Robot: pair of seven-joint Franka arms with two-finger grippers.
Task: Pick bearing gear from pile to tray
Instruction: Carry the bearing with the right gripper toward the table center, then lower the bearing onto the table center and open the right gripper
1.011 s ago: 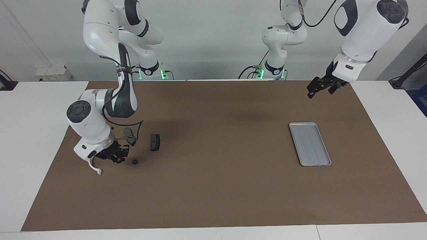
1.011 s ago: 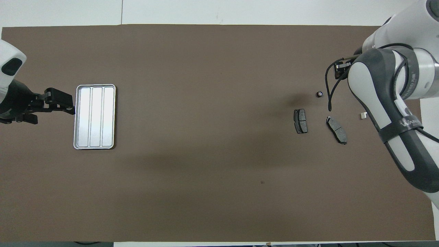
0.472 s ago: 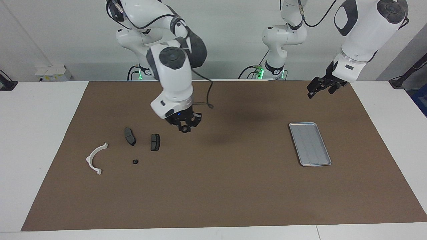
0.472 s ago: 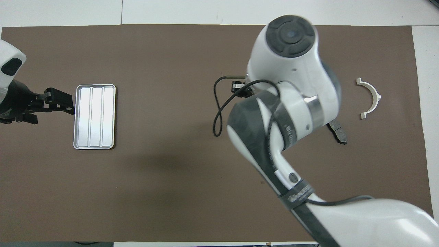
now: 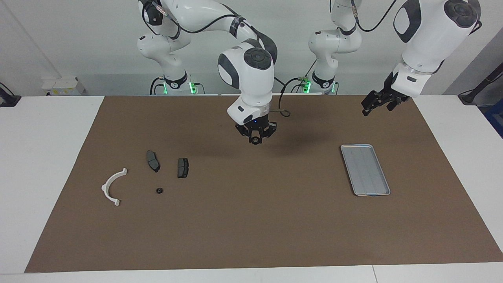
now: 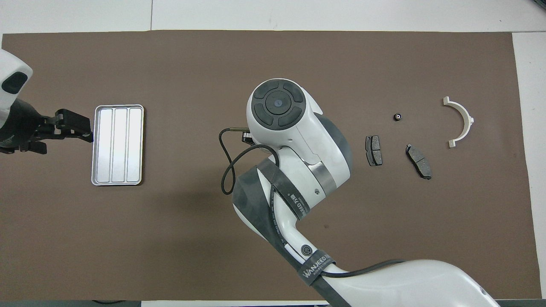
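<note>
Your right gripper hangs over the mat's middle, clamped on a small black bearing gear. Your left gripper waits near the tray, fingers apart.

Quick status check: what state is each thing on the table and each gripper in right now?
Tray: flat, nothing in it.
Brake pads: flat on the mat.
White bracket: flat on the mat.
Small black piece: on the mat.
Right gripper: raised mid-table, fingers shut on a small round part.
Left gripper: open, waiting.

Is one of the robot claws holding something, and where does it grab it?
The right claw pinches a small black round piece at its tips. The left claw holds nothing.
</note>
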